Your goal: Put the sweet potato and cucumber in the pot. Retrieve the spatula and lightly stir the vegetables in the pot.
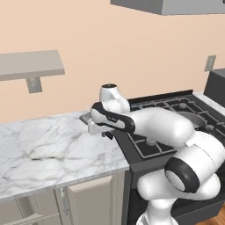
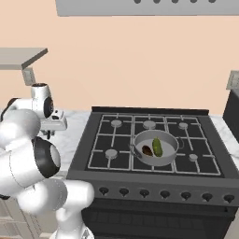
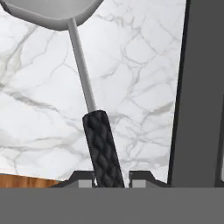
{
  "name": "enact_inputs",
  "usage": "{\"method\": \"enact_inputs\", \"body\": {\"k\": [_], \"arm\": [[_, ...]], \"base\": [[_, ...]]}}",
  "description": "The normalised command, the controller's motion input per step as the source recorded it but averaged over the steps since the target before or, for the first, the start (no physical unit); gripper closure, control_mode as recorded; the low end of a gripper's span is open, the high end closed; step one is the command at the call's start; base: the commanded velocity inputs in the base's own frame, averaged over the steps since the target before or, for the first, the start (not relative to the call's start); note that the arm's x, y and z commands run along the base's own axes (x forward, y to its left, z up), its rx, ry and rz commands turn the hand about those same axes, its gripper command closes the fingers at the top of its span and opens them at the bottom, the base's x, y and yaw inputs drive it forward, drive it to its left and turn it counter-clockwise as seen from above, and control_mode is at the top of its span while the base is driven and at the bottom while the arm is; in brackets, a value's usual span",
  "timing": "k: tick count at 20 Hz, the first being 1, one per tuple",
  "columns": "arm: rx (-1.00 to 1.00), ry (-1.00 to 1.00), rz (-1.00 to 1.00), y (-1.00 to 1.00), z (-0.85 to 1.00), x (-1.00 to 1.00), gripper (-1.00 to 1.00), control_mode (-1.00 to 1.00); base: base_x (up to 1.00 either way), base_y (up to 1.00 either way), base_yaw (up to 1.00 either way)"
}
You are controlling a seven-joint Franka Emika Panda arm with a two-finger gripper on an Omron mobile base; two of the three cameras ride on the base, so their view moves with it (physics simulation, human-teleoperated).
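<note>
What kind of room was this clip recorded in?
A rendered home kitchen, by the look of it: a black gas stove with burner grates, a white marble-patterned countertop over beige cabinet doors, and a grey range hood above the stove.

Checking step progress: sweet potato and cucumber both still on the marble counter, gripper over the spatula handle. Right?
Not quite. The right base view shows the sweet potato and cucumber already lying in the pot on the stove, not on the counter. The rest holds: in the hand view the gripper straddles the black handle of the spatula, which lies on the marble counter.
</note>
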Motion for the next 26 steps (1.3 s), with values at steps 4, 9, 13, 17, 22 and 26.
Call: {"method": "enact_inputs", "body": {"k": [4,9,13,17,22,26], "arm": [[0.0,0.02,0.0,-0.38,1.0,-1.0,1.0,-1.0],[0.01,0.0,-0.02,-0.38,0.73,-0.88,1.0,-1.0],[0.0,0.01,0.0,0.0,0.0,0.0,1.0,-1.0],[0.0,0.0,0.0,0.0,0.0,-0.01,1.0,-1.0],[0.0,0.0,0.0,0.0,0.0,0.0,1.0,1.0],[0.0,0.0,0.0,0.0,0.0,0.0,1.0,1.0]], "base": [[0.0,0.0,0.0],[0.0,0.0,0.0],[0.0,0.0,0.0],[0.0,0.0,0.0],[-0.58,-0.76,-0.23],[0.12,-0.98,-0.03]]}}
